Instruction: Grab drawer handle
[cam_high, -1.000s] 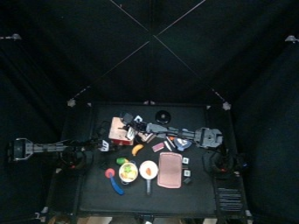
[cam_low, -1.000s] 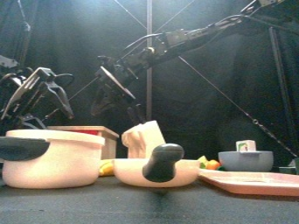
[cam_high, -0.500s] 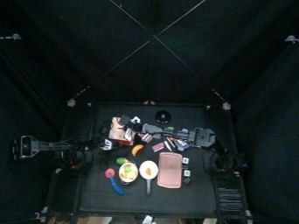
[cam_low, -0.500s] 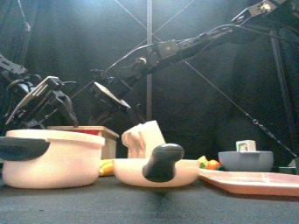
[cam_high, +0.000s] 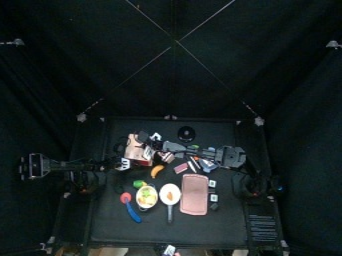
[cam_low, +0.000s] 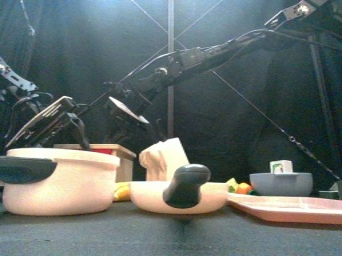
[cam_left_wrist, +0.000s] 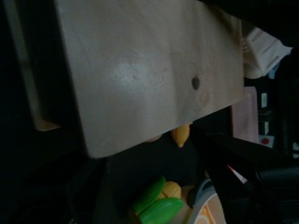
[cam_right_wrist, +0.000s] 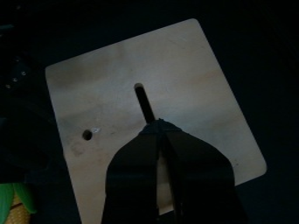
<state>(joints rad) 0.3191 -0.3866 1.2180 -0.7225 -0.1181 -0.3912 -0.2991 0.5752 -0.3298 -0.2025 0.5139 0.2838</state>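
The orange-red drawer unit (cam_high: 134, 148) stands at the table's back left; in the front view it (cam_low: 118, 151) shows behind a cream pot. Its cream panel (cam_right_wrist: 176, 79) fills the right wrist view and bears a small dark spot (cam_right_wrist: 87, 134); the panel also shows in the left wrist view (cam_left_wrist: 128, 61). I cannot make out the handle itself. My right gripper (cam_right_wrist: 152, 125) hangs above the panel with its jaws drawn together, holding nothing; it shows above the unit in the front view (cam_low: 126, 107). My left gripper (cam_low: 60, 120) hangs at the left, jaws apart, short of the unit.
A large cream pot (cam_low: 60, 182) and a cream bowl with a dark handle (cam_low: 181, 190) stand at the front. The flat pink board (cam_high: 195, 193) lies right of a plate (cam_high: 170, 195). A grey bowl (cam_low: 281, 183) stands at the right. Green and yellow toy food (cam_left_wrist: 162, 197) lies beside the unit.
My left arm has barely moved. My right gripper has edged a little further left over the drawer unit.
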